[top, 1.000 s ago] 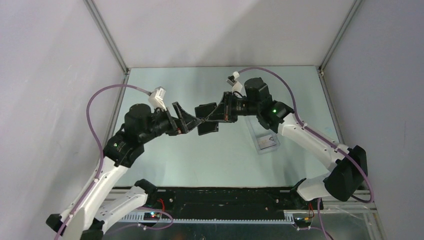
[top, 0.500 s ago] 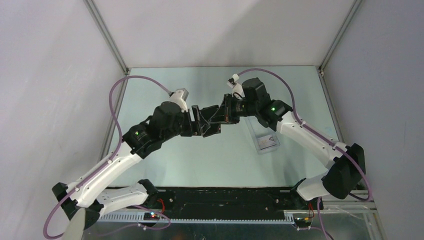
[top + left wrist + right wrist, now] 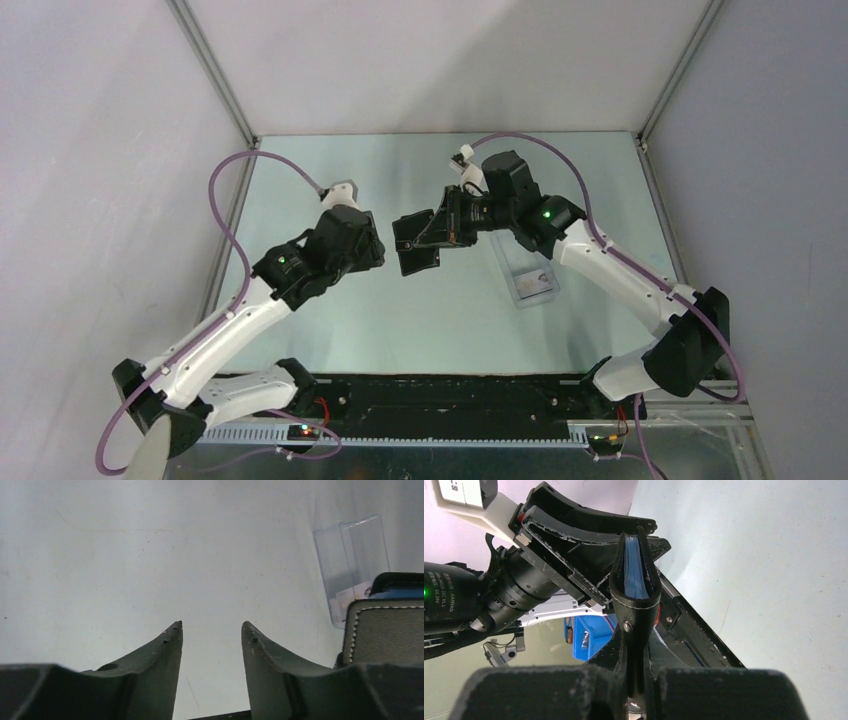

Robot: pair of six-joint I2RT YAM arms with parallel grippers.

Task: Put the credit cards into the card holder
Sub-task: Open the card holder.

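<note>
My right gripper [image 3: 436, 231] is shut on the folded edge of the black card holder [image 3: 414, 243] and holds it above the table. In the right wrist view the card holder [image 3: 636, 597] stands upright between my fingers [image 3: 636, 667], slightly parted, with its blue inner pockets [image 3: 633, 572] showing. My left gripper [image 3: 372, 248] is open and empty, just left of the card holder and apart from it. In the left wrist view its fingers [image 3: 211, 630] point at bare table, and the card holder [image 3: 384, 630] is at the right edge. A pale credit card [image 3: 538, 284] lies in the clear box.
The clear plastic box [image 3: 528, 274] lies on the table under my right forearm. It also shows in the left wrist view [image 3: 351, 555] with the card [image 3: 345, 599] at its near end. Grey walls and metal posts enclose the table.
My left gripper has drawn back to the left, away from the card holder it was touching, and turned down toward the table. My right gripper still holds the card holder in nearly the same place.
</note>
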